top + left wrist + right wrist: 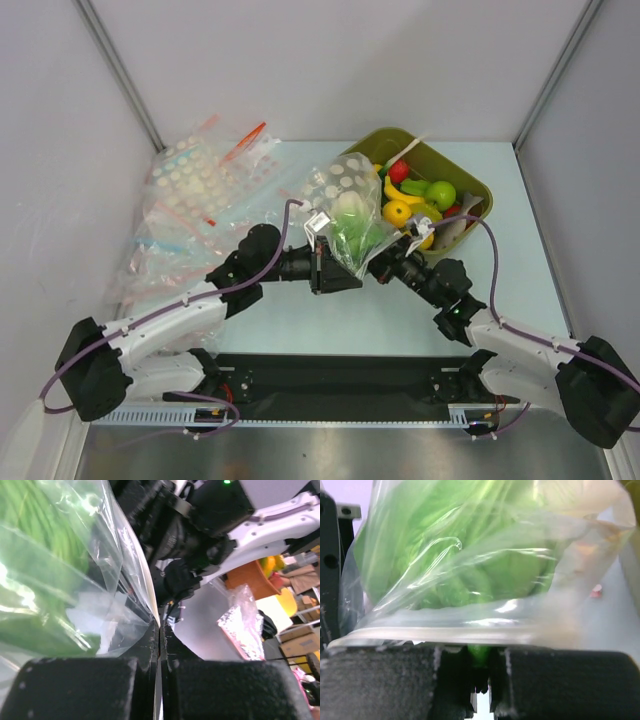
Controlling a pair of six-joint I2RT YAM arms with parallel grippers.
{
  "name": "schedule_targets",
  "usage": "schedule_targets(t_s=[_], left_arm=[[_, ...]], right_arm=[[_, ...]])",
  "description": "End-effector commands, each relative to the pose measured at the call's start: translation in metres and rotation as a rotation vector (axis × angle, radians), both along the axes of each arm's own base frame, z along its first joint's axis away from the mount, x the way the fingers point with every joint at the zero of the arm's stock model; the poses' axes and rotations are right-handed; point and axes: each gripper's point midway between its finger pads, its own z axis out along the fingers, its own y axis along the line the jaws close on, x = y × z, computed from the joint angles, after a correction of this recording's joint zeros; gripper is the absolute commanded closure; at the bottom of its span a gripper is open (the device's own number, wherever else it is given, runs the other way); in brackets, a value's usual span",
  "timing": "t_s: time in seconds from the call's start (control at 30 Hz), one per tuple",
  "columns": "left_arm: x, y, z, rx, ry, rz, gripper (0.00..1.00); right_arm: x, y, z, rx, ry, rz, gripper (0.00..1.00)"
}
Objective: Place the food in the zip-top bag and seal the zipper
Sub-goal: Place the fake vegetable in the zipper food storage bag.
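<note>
The zip-top bag [345, 200], clear with white dots, hangs above the table's middle between both grippers. The ruffled green lettuce [352, 228] is inside it. My left gripper [330, 258] is shut on one edge of the bag; in the left wrist view the thin film [145, 587] runs down into the closed jaws [160, 629]. My right gripper [385, 258] is shut on the bag from the other side. The right wrist view shows the colourless zipper [445, 632] lying across the pads, with a bit of green pinched in the narrow gap [480, 654]. A round yellow fruit [397, 212] lies in the bin beside the bag.
An olive bin [470, 185] at the back right holds bananas plus red and green fruit. A heap of other clear bags [195, 195] with pink and red strips lies at the back left. White walls close in the table on three sides.
</note>
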Motion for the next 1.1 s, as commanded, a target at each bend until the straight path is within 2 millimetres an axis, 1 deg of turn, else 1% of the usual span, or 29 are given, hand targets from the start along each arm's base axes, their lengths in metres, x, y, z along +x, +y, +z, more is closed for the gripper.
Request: schedule_targets(t_s=[0.0, 0.1, 0.13, 0.17, 0.2, 0.3, 0.33, 0.37, 0.43, 0.53, 0.57, 0.6, 0.63, 0.67, 0.7, 0.83, 0.93, 1.07], left_arm=[[-0.027, -0.004, 0.026, -0.102, 0.0, -0.152, 1.0], [-0.028, -0.001, 0.029, -0.106, -0.016, -0.136, 1.0], [-0.024, 0.001, 0.032, -0.109, -0.033, -0.108, 1.0], [-0.024, 0.002, 0.033, -0.105, -0.041, -0.096, 1.0], [-0.022, 0.004, 0.031, -0.097, -0.043, -0.084, 1.0], [-0.015, 0.005, 0.028, -0.074, -0.049, -0.033, 0.99], [-0.013, 0.005, 0.027, -0.072, -0.047, -0.019, 0.99], [-0.013, 0.006, 0.027, -0.075, -0.042, -0.016, 1.0], [-0.012, 0.007, 0.03, -0.088, -0.036, -0.004, 1.0], [-0.006, 0.015, 0.037, -0.135, -0.018, 0.042, 1.0], [0.0, 0.02, 0.037, -0.151, -0.001, 0.074, 1.0], [0.002, 0.025, 0.041, -0.166, 0.002, 0.095, 1.0], [0.009, 0.03, 0.042, -0.176, 0.014, 0.129, 1.0], [0.01, 0.034, 0.041, -0.197, 0.041, 0.146, 1.0], [0.01, 0.038, 0.045, -0.219, 0.045, 0.157, 1.0], [0.01, 0.045, 0.049, -0.252, 0.059, 0.178, 1.0], [0.019, 0.053, 0.048, -0.279, 0.074, 0.241, 1.0], [0.036, 0.062, 0.033, -0.262, 0.098, 0.332, 1.0]], right_arm=[[0.004, -0.019, 0.057, 0.225, -0.095, -0.023, 1.0], [0.0, -0.012, 0.053, 0.202, -0.095, 0.039, 1.0], [0.001, -0.008, 0.054, 0.178, -0.103, 0.055, 1.0], [0.004, -0.006, 0.046, 0.145, -0.069, 0.05, 1.0], [0.008, -0.006, 0.047, 0.139, -0.064, 0.033, 1.0], [0.014, -0.007, 0.04, 0.106, -0.041, 0.009, 0.99], [0.015, -0.007, 0.042, 0.105, -0.039, 0.004, 0.89], [0.017, -0.007, 0.036, 0.076, -0.028, -0.005, 0.82], [0.018, -0.005, 0.034, 0.045, -0.021, -0.007, 0.69], [0.021, -0.001, 0.03, -0.017, 0.002, -0.025, 0.68], [0.023, 0.002, 0.028, -0.04, 0.014, -0.025, 0.68], [0.02, 0.006, 0.027, -0.057, 0.011, -0.014, 0.66], [0.02, 0.009, 0.021, -0.081, 0.028, -0.008, 0.64], [0.019, 0.013, 0.026, -0.082, 0.023, 0.007, 0.62], [0.017, 0.02, 0.021, -0.098, 0.036, 0.037, 0.58], [0.013, 0.037, 0.011, -0.143, 0.081, 0.127, 0.5], [0.01, 0.044, 0.007, -0.158, 0.106, 0.17, 0.46], [0.01, 0.046, 0.004, -0.168, 0.122, 0.178, 0.43]])
